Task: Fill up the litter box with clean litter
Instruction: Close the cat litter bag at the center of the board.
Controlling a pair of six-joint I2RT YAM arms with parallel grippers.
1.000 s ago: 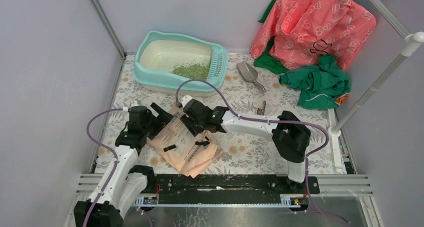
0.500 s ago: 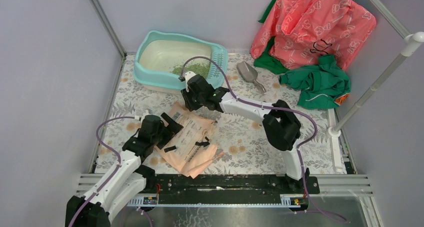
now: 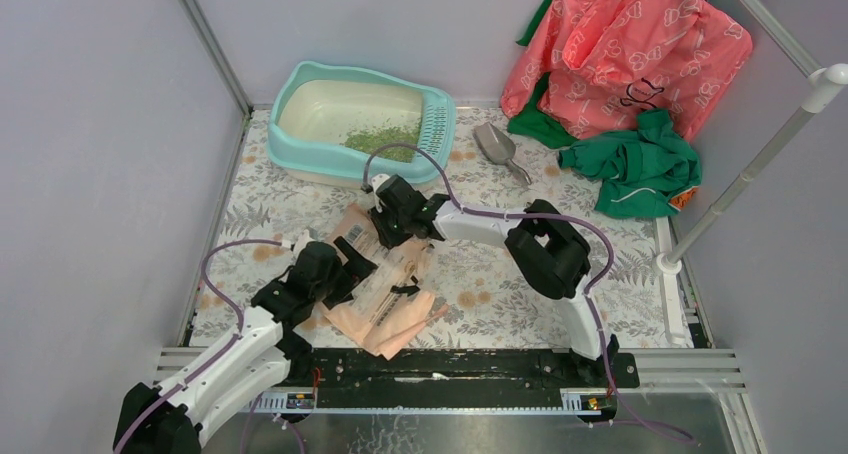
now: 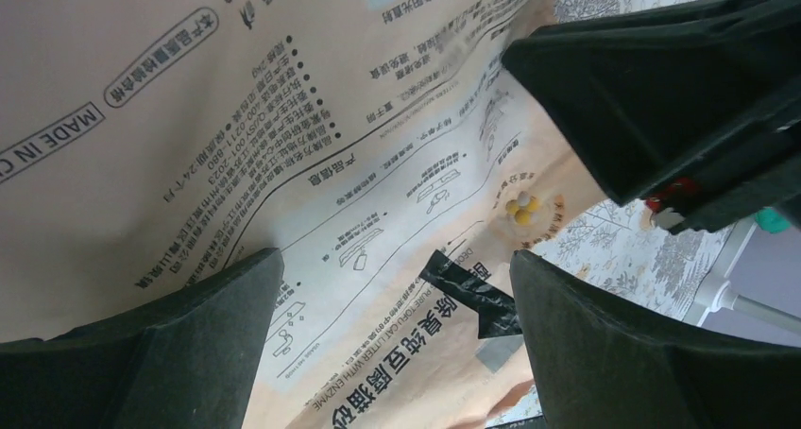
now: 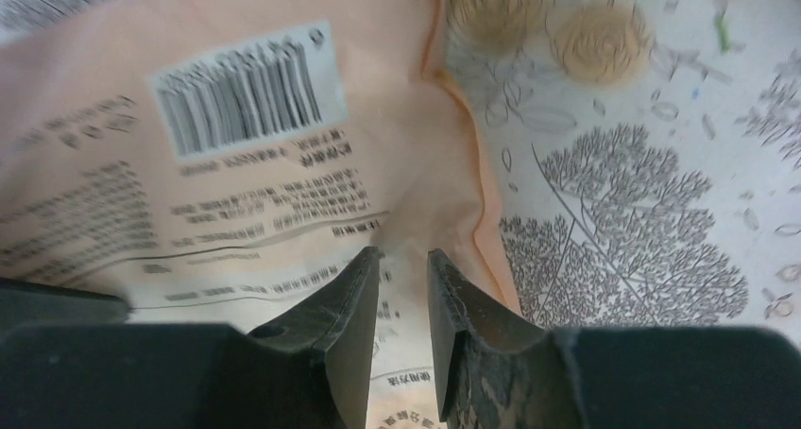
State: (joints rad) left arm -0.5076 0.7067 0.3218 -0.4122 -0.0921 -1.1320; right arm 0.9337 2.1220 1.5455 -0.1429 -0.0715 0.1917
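Note:
The litter box stands at the back left of the mat, light teal with a cream basin. A small heap of green clean litter lies in it by the grille end. A peach printed paper bag lies flat on the mat in front of it. My left gripper hovers open over the bag's left part, its jaws wide apart around nothing. My right gripper is above the bag's top edge. Its jaws stand a narrow gap apart and hold nothing.
A grey scoop lies on the mat right of the litter box. A pink and green heap of cloth fills the back right corner. A white pole slants along the right side. Grey walls close in the left and the back.
My right gripper moved toward the litter box, then drew back over the bag's top edge as the arm folded in. My left gripper pulled back toward me along the bag.

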